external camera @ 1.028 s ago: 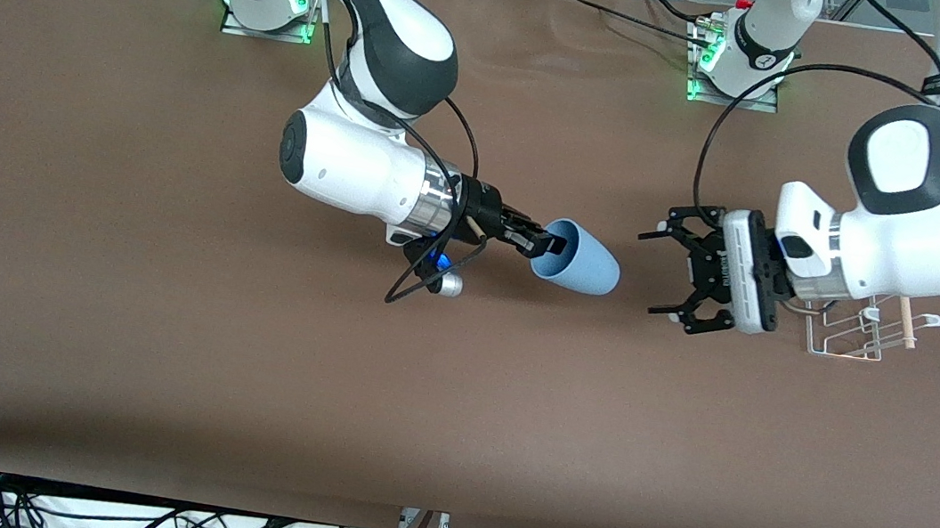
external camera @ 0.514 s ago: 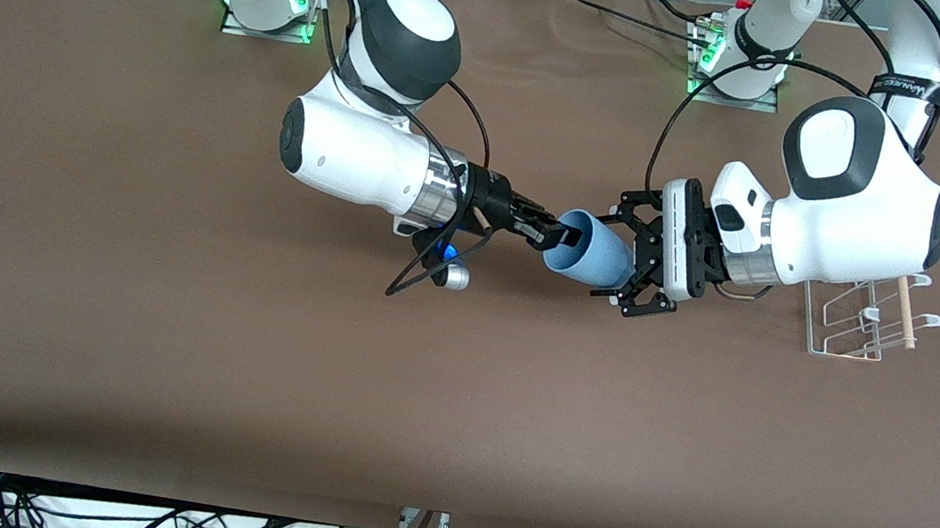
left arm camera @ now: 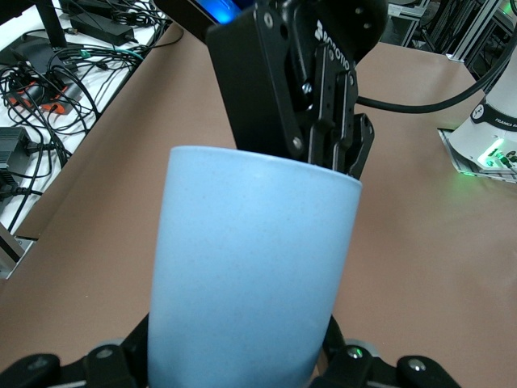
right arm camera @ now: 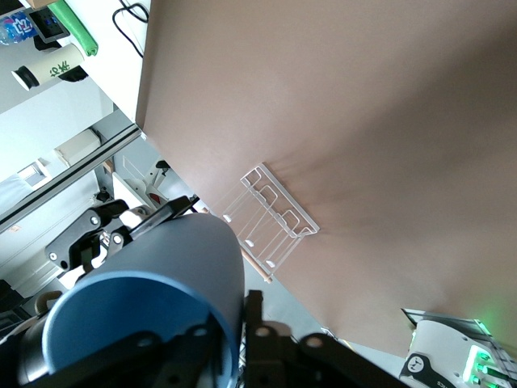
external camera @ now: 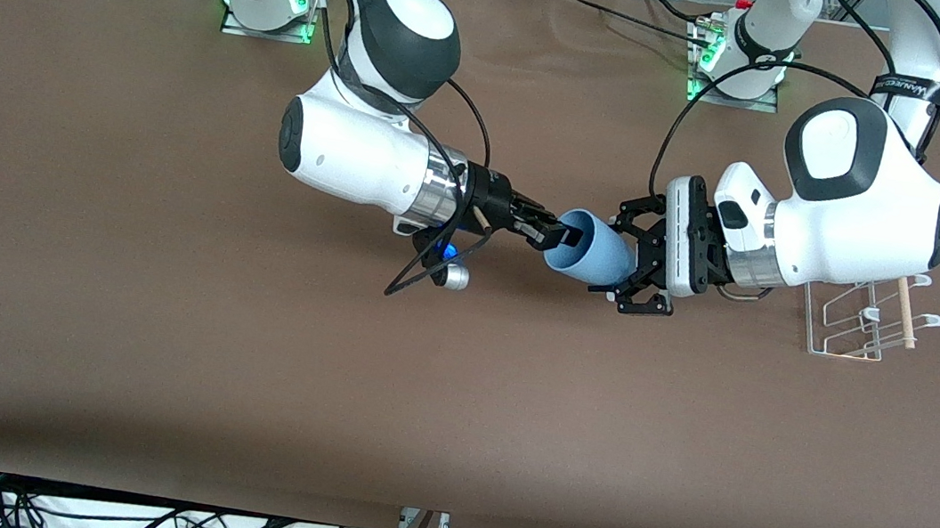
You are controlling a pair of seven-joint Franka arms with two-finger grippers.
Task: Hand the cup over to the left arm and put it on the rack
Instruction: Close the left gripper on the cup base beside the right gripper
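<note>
We see the light-blue cup (external camera: 586, 256) held on its side in the air over the middle of the brown table (external camera: 156, 333), its hollow showing nothing but one finger of the right gripper (external camera: 558, 237), which pinches the rim with one finger inside the mouth and the other outside the wall. The left gripper (external camera: 625, 258) reaches in from the cup's closed end with its black fingers (external camera: 619, 222) on either side of the body, though we cannot tell whether they press on it. The white wire rack (external camera: 862, 323) with its wooden dowel (external camera: 906, 313) stands bare on the table toward the left arm's end, partly under the left arm (external camera: 853, 212).
</note>
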